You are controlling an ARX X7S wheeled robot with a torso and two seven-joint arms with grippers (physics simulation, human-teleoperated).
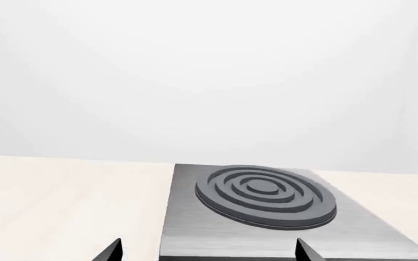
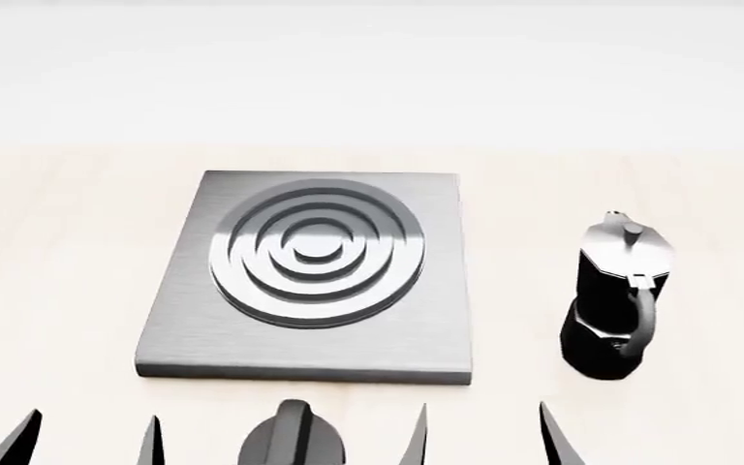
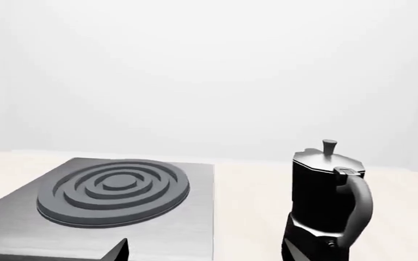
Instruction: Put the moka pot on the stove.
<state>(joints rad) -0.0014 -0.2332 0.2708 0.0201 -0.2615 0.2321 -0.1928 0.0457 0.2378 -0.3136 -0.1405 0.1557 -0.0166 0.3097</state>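
Head view: moka pot (image 2: 618, 298) upright on the table (image 2: 62, 252), handle toward and just beyond the empty, spread right gripper (image 2: 482, 441), apart from the stove (image 2: 310, 276) fronting the likewise spread, empty left gripper (image 2: 88, 441).
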